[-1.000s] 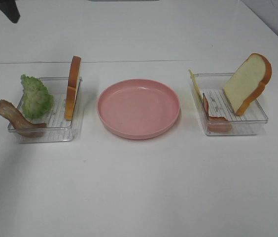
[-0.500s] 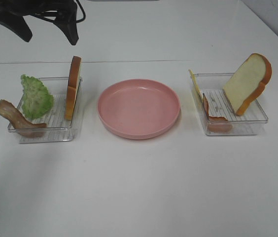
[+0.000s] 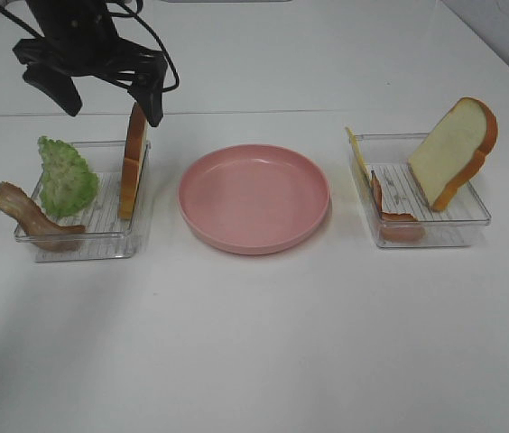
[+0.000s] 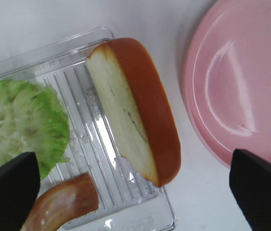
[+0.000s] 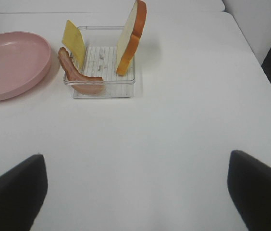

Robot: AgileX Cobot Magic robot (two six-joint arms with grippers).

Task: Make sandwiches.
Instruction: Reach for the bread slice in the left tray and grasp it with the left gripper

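Exterior high: left tool (image 3: 112, 108) hangs over the left tray (image 3: 83, 245), fingers spread wide and empty, one finger just by the top crust of the left bread slice (image 3: 134, 162)
Left wrist: looking straight down, that slice stands on edge against the tray wall nearest the pink plate (image 3: 254, 198), with the lettuce (image 3: 65, 178) and left bacon strip (image 3: 29, 214) on the tray's other side
Right wrist: right tool (image 5: 135, 192) is wide too, holding nothing, high over bare counter (image 3: 254, 343) and well apart from the right tray (image 3: 458, 230)
Right tray: right bread slice (image 3: 453, 153) leans tilted, cheese square (image 3: 356, 153) is propped at the plate-side wall, right bacon strip (image 3: 390, 212) just beside it
Sandwich: not begun, plate bare, every piece in its tray
Likely step: going for the left slice as the base
Risk, tipping: the slice is on edge, so a finger landing on the crust instead of beside it could knock it flat or shove it into the lettuce
Risk, tray: the plate-side finger looks to sit outside the wall, so closing could pinch wall and bread together and drag the light tray
Risk, drop: a grip only on the top crust may let the slice swing and land on the plate rim
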